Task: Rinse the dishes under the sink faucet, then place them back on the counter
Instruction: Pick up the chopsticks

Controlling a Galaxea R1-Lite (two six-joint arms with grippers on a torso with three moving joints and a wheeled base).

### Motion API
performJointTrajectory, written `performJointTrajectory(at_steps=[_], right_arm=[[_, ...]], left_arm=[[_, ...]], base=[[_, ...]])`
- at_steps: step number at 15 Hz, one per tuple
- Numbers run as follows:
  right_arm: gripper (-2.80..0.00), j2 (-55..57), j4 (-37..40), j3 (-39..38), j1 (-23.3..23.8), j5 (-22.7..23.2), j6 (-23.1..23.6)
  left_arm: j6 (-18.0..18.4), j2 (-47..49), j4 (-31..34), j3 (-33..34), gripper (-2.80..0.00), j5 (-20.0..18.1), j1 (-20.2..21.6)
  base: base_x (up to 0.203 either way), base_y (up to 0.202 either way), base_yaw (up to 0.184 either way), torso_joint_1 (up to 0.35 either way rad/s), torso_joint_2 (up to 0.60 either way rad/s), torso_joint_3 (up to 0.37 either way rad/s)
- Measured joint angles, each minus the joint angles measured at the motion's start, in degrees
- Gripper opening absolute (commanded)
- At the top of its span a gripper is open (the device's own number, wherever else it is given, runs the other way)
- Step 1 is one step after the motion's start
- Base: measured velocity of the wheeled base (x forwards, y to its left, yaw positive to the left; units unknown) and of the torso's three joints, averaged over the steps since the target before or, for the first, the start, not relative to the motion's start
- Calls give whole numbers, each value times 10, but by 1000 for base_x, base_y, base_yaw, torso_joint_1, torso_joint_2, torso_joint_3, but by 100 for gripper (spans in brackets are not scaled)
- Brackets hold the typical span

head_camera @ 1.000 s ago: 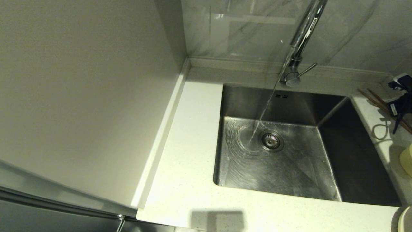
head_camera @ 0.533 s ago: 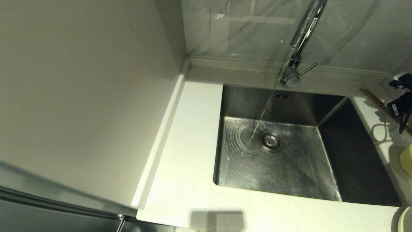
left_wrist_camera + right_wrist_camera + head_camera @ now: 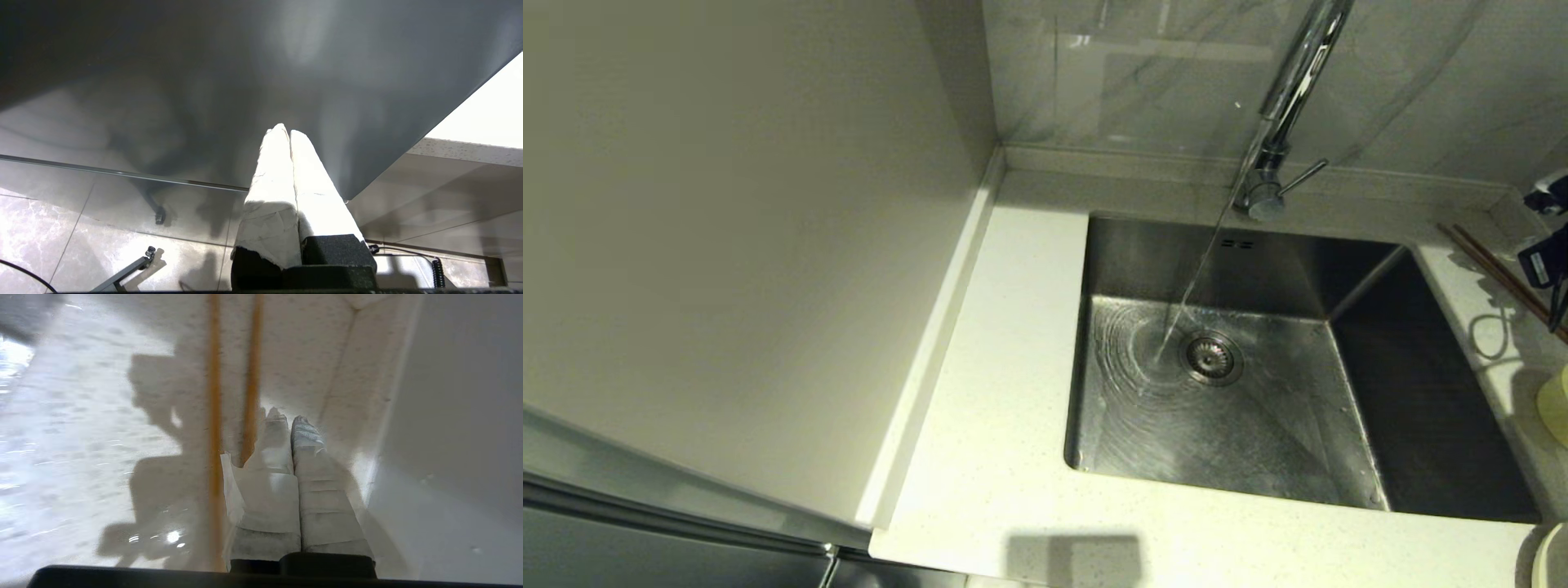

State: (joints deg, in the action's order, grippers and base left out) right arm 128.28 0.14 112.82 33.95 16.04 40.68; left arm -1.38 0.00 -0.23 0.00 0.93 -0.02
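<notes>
Right pincer [image 3: 286,418] clenched, empty, above desk [image 3: 81,437]. Chopsticks [image 3: 213,396] flat just beside its tips. Faucet [image 3: 1286,90] running into sink [image 3: 1258,425]. Left pincer [image 3: 286,130] clenched, parked.

White-taped fingers [image 3: 278,457], black hand mounts

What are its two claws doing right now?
Left gripper: shut, empty, parked beside the counter.
Right gripper: shut, empty, beside the chopsticks.
</notes>
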Motion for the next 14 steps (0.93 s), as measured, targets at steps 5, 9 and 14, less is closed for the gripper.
performJointTrajectory(at_steps=[5, 9, 14], right_arm=[[-280, 39, -103, 5, 4, -27, 5], [-280, 62, -129, 7, 4, -40, 5], [-280, 71, -124, 7, 4, -44, 17]], left_arm=[[0, 0, 0, 0, -280, 0, 0], [0, 0, 0, 0, -280, 0, 0], [0, 0, 0, 0, -280, 0, 0]], base=[[0, 0, 0, 0, 0, 0], [0, 0, 0, 0, 0, 0], [0, 0, 0, 0, 0, 0]])
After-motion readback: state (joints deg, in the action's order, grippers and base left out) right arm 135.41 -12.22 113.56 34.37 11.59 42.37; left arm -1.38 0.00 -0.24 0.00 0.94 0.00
